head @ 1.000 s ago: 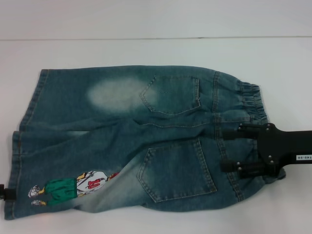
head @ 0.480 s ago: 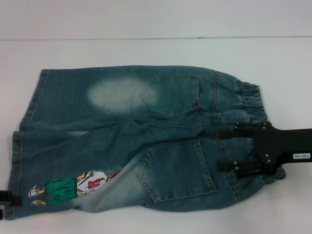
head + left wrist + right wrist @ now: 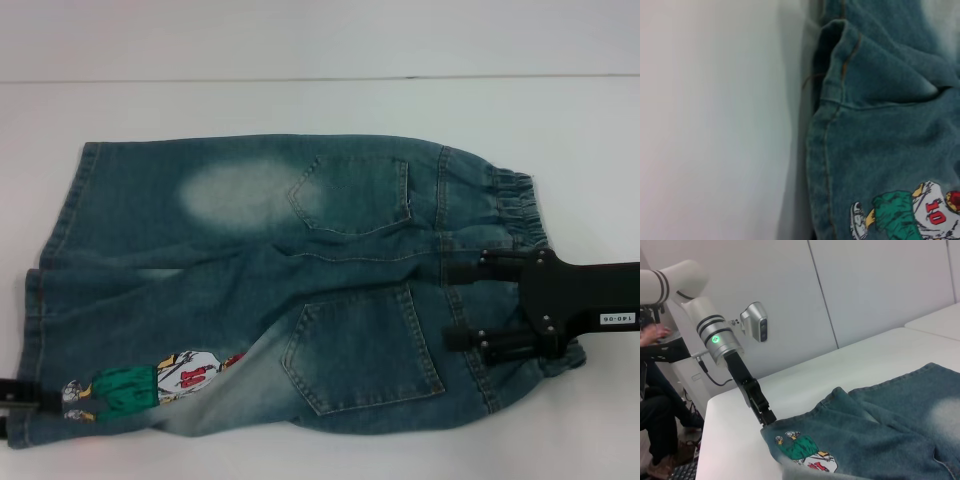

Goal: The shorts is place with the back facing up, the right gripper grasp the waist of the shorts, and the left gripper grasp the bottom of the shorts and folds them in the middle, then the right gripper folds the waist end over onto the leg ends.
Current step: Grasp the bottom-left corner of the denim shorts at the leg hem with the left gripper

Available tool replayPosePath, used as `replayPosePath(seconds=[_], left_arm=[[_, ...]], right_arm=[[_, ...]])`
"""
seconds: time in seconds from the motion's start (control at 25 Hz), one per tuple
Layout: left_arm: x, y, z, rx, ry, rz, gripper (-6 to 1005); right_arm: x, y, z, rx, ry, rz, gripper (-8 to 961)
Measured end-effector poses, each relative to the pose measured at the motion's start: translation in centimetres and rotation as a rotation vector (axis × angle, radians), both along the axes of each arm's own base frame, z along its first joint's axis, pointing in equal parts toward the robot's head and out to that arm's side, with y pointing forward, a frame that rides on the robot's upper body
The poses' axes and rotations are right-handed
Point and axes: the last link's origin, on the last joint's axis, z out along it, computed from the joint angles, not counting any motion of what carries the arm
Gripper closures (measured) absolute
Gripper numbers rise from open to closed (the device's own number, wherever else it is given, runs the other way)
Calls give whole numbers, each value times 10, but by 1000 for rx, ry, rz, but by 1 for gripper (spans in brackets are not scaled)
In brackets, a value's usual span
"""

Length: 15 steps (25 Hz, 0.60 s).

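The denim shorts [image 3: 280, 290] lie flat on the white table [image 3: 300, 105], back pockets facing up, elastic waist toward 3 o'clock and leg hems toward 9 o'clock in the head view. A cartoon patch [image 3: 150, 385] sits on the nearer leg at about 7 o'clock. The right gripper [image 3: 470, 305] reaches in from 3 o'clock, its two black fingers [image 3: 480, 270] spread apart and hovering over the waistband, nothing yet pinched between them. The left gripper [image 3: 767, 419] is at the hem corner of the nearer leg, at 8 o'clock of the garment, its tip touching the denim edge just beside the patch; its fingers are open. The left wrist view shows the hem seam [image 3: 827, 150] lying against the table.
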Motion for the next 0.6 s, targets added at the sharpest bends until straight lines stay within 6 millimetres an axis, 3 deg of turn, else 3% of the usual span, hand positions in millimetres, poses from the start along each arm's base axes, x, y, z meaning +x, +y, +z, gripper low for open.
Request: replayPosePath(seconds=[0.32, 0.6], left_arm=[[3, 3, 0, 4, -5, -17, 222], [3, 4, 0, 6, -2, -33, 492]], right_arm=[[0, 0, 0, 3, 2, -3, 53], [0, 1, 0, 6, 3, -5, 55]])
